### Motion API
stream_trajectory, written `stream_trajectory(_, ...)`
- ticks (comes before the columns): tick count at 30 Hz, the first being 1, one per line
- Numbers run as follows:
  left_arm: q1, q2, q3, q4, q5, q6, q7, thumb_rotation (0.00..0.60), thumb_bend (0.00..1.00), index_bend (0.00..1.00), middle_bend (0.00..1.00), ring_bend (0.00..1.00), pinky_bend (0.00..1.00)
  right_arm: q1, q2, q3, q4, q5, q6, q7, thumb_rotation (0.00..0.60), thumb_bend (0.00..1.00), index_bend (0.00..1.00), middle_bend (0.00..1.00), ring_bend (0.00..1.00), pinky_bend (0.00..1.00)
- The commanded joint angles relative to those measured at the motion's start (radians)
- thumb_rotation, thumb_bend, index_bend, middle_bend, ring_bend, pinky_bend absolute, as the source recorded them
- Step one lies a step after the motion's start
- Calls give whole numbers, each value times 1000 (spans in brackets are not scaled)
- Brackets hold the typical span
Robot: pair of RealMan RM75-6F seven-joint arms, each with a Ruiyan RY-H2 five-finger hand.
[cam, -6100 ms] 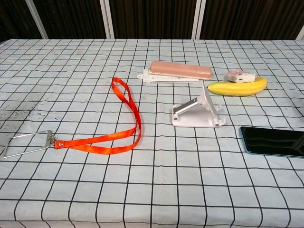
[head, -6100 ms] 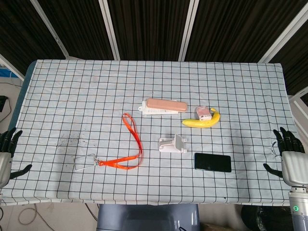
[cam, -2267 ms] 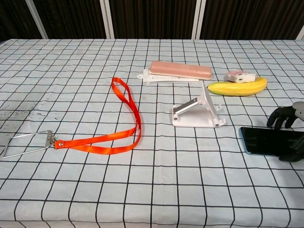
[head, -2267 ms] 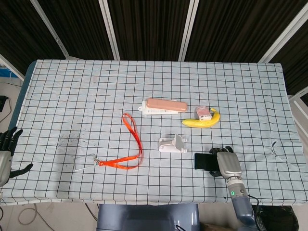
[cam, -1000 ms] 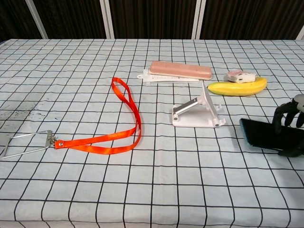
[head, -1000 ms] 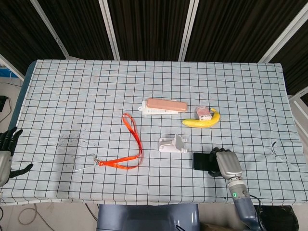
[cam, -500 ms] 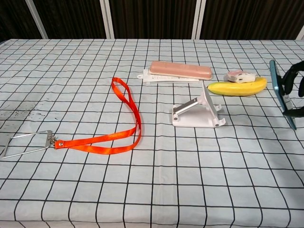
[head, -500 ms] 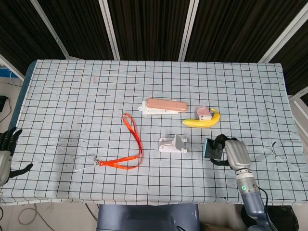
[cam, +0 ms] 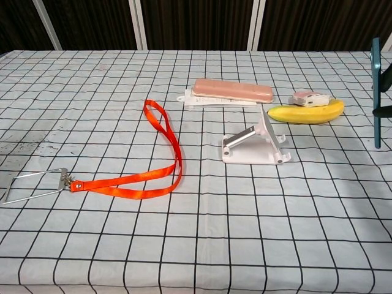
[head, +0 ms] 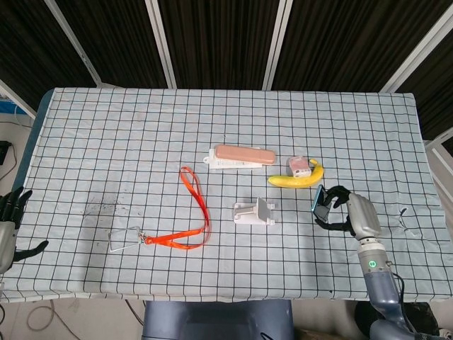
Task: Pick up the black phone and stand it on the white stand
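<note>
The right hand (head: pixel 352 213) grips the flat black phone (head: pixel 319 199) upright above the checked counter (head: pixel 106 142); the white plastic stand (head: pixel 255 211) lies to its left. The left hand (head: pixel 8 219) rests open.

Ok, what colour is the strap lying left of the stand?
The strap is bright orange, with a metal clip at one end; the chest view shows it best.

r hand (head: pixel 347 212) holds black phone (head: pixel 320 200) up, right of white stand (head: pixel 255 211).
</note>
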Motion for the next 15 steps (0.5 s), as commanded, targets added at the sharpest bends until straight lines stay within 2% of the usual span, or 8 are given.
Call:
stream_trajectory(1, 0, 0, 0, 0, -1, -1, 1, 600, 0, 0, 0, 0, 0, 5, -8, 4, 3, 8, -5, 10, 600, 392, 559, 578, 496, 390)
stream_trajectory(9, -1, 0, -1, 0, -3, -3, 3, 600, 0, 0, 0, 0, 0, 20, -28, 13, 9, 22, -21, 43, 600, 392, 559, 578, 496, 390)
stream_trajectory(15, -2, 0, 0, 1, -2, -5, 4, 600, 0, 0, 0, 0, 0, 41, -35, 28, 7, 15, -86, 140, 600, 392, 559, 577, 496, 389)
